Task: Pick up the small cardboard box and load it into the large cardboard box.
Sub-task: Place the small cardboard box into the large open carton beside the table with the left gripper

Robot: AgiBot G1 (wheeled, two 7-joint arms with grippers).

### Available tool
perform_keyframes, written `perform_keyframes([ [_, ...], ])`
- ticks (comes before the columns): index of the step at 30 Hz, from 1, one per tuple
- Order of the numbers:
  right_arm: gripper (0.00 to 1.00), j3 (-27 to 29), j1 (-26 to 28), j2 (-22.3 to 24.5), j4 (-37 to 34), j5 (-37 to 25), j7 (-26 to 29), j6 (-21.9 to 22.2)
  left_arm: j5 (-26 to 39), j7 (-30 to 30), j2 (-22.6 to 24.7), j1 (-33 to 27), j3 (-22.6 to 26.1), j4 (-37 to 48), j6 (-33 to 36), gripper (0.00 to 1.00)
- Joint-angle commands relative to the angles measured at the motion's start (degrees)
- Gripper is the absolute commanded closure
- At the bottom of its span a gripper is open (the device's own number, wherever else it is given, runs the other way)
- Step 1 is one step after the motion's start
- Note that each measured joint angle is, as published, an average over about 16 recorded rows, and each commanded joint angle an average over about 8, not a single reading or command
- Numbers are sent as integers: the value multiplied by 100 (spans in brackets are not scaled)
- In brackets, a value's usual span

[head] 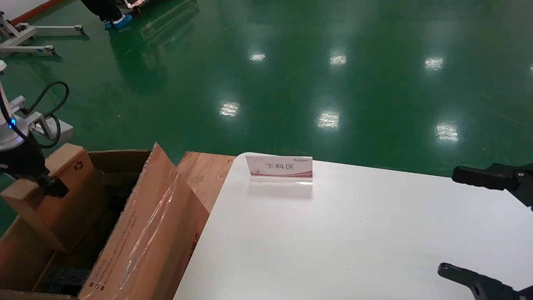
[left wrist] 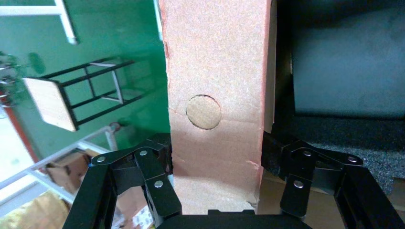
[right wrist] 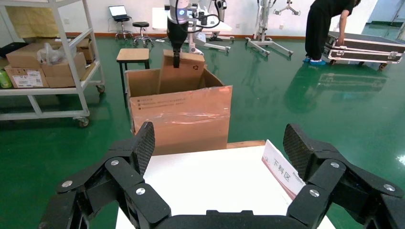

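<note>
Left claw (left wrist: 215, 191) grips the small cardboard box (head: 54, 196) tilted inside the large cardboard box (head: 141, 237); right claw (right wrist: 219, 157) open.

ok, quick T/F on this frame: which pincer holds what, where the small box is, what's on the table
1. The left pincer grips the small cardboard box. True.
2. The small box lies flat on the white table. False: it hangs tilted, partly inside the large cardboard box.
3. The right pincer is open and empty over the table. True.
4. The sign card sits inside the large box. False: it stands on the table.
</note>
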Motion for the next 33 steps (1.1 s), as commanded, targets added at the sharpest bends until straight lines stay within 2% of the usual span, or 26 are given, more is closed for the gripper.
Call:
perform_keyframes([
  [1,0,-1,0,0,0,0,0,0,36,-57,66,-14,23,48,26,100],
  [29,0,-9,2,4,0,6,-5,4,102,-384,-15,114,94,-55,-8,100],
  [30,0,-10,2,4,0,7,-5,4,98,-386,-21,114,91,-52,-11,95],
  [33,0,-11,2,4,0,7,-5,5,90,-387,-42,115,82,-45,-19,57],
])
